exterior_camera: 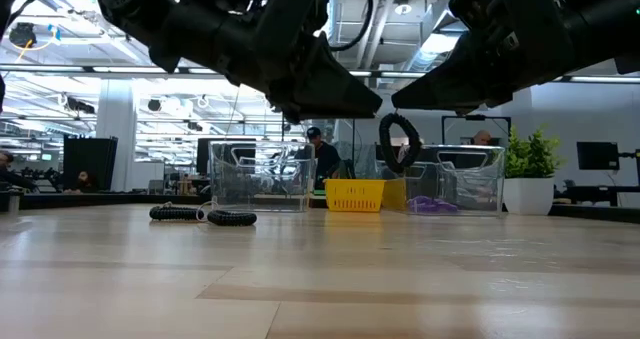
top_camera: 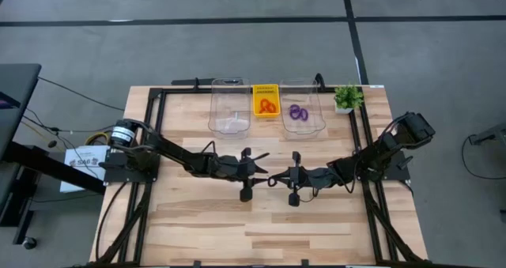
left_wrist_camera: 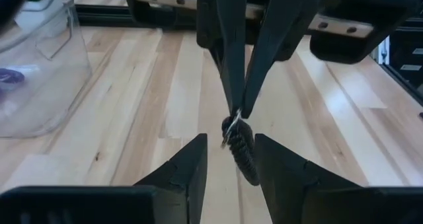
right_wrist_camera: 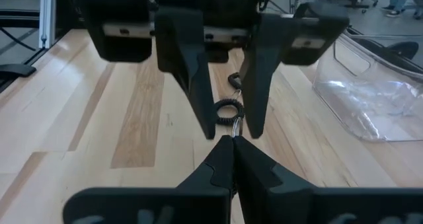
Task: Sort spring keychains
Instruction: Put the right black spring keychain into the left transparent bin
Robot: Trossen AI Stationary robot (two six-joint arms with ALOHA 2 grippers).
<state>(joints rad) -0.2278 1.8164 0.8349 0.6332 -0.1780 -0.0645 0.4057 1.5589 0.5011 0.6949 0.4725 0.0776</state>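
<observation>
A black spring keychain (exterior_camera: 398, 144) hangs above the table's middle, between my two grippers. My right gripper (right_wrist_camera: 228, 139) comes in from the right and is shut on it. My left gripper (left_wrist_camera: 230, 139) faces it from the left and is open, with one finger on each side of the hanging coil (left_wrist_camera: 243, 154) and not touching it. Two more black keychains (exterior_camera: 175, 213) (exterior_camera: 232, 218) lie flat on the table. Orange-red keychains (top_camera: 267, 105) lie in the yellow basket (top_camera: 266, 88). Purple ones (top_camera: 297, 112) lie in the right clear bin (top_camera: 316, 118). My right gripper pinches the small metal ring (left_wrist_camera: 231, 123) at the black keychain's upper end between its two fingertips (left_wrist_camera: 246, 102). The fingers reach in nearly level from the table's right side. The coil hangs below them, lifted clear of the table.
The left clear bin (top_camera: 229, 118), the yellow basket and the right clear bin stand in a row at the far edge, with a small potted plant (top_camera: 346, 98) to their right. A black frame (top_camera: 154, 102) runs around the tabletop. Bare wood lies toward the near edge.
</observation>
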